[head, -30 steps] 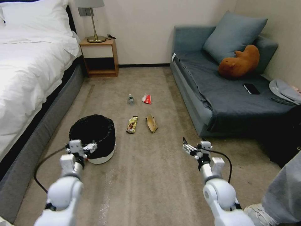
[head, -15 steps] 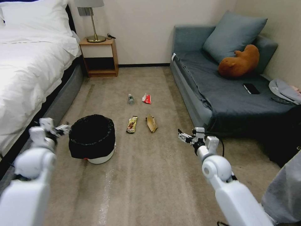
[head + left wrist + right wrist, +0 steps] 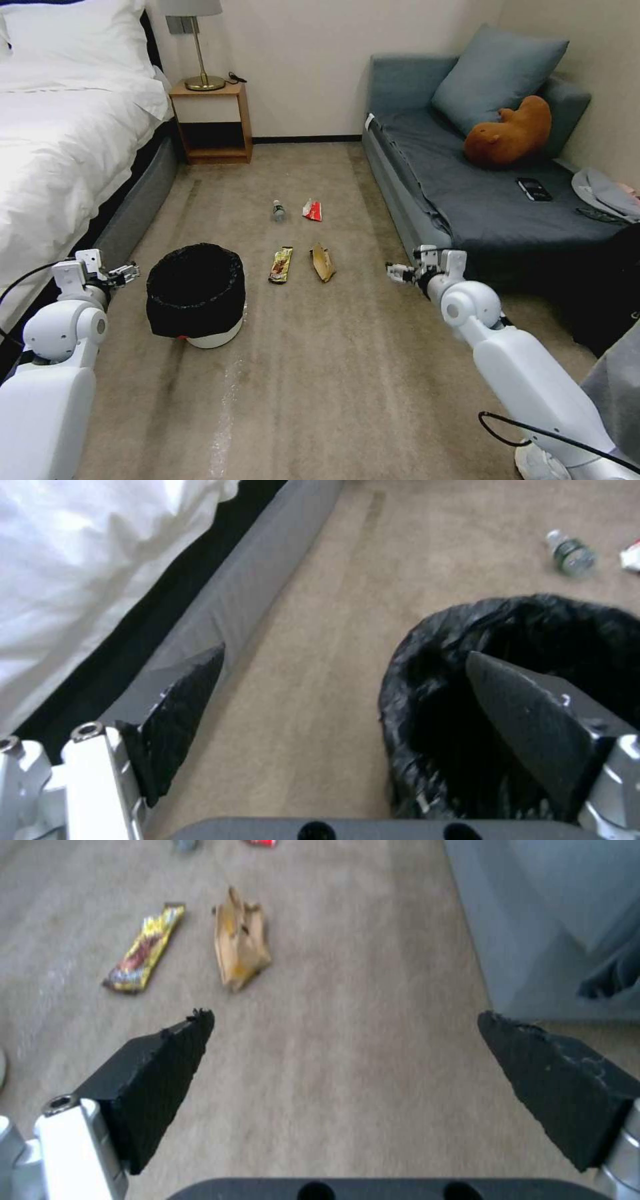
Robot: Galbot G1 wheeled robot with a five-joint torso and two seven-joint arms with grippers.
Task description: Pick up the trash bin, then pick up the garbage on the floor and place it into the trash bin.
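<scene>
The trash bin (image 3: 195,293), squat and white with a black bag liner, stands on the carpet left of centre. My left gripper (image 3: 123,272) hovers open just left of it, between bin and bed; the left wrist view shows one finger (image 3: 527,720) over the liner rim (image 3: 433,670). The garbage lies beyond the bin: a clear bottle (image 3: 278,211), a red-and-white packet (image 3: 312,210), a gold-brown wrapper (image 3: 281,264) and a tan paper scrap (image 3: 323,262). My right gripper (image 3: 399,272) is open and empty, right of the scrap (image 3: 240,945) and wrapper (image 3: 143,955), near the sofa's base.
A white bed (image 3: 60,153) runs along the left. A wooden nightstand (image 3: 212,123) with a lamp stands at the back wall. A grey-blue sofa (image 3: 480,200) on the right holds a cushion, a brown plush toy (image 3: 510,133) and a black phone (image 3: 534,189). A person's leg (image 3: 613,400) is at lower right.
My left gripper swung from above the bin's near rim out to the bin's left side. My right arm reached forward toward the sofa's base. Both stayed open; the bin and litter did not move.
</scene>
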